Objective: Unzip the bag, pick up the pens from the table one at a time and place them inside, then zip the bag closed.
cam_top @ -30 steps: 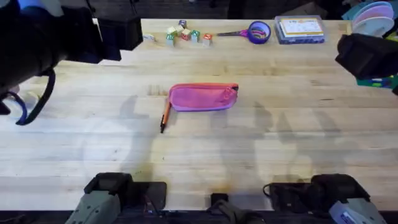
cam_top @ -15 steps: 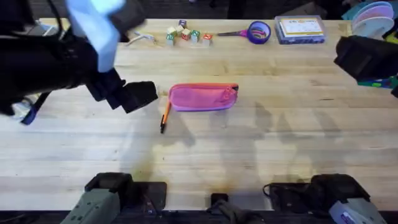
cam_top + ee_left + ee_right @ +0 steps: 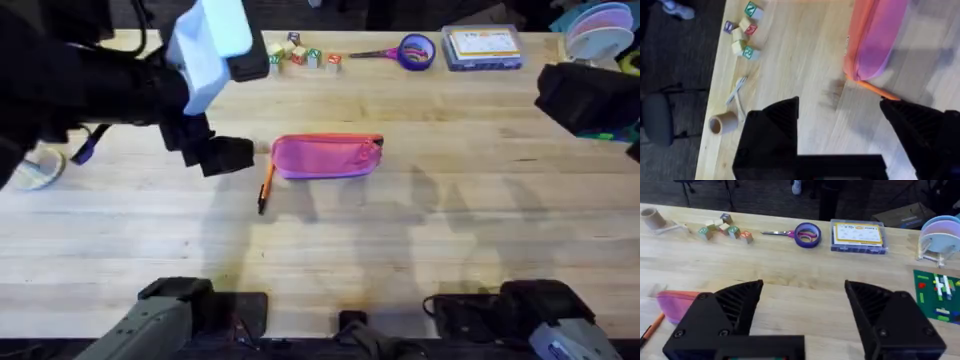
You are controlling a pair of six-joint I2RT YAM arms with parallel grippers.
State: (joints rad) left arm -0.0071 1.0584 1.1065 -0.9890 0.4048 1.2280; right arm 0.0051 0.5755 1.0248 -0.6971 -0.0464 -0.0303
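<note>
One orange pen point(image 3: 266, 187) beside zipped bag point(image 3: 326, 156).

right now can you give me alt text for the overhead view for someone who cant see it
A pink bag lies zipped shut mid-table, an orange pen angled at its left end. The left arm's tool hangs just left of the bag. Along the table's far edge sit toy blocks, purple scissors and a clear box.

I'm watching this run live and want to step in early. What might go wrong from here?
The left gripper, fingers open, hangs just left of the closed bag, where the orange pen lies against the bag's end. Coming down, it might knock the pen away or push the bag instead of reaching the zipper.
</note>
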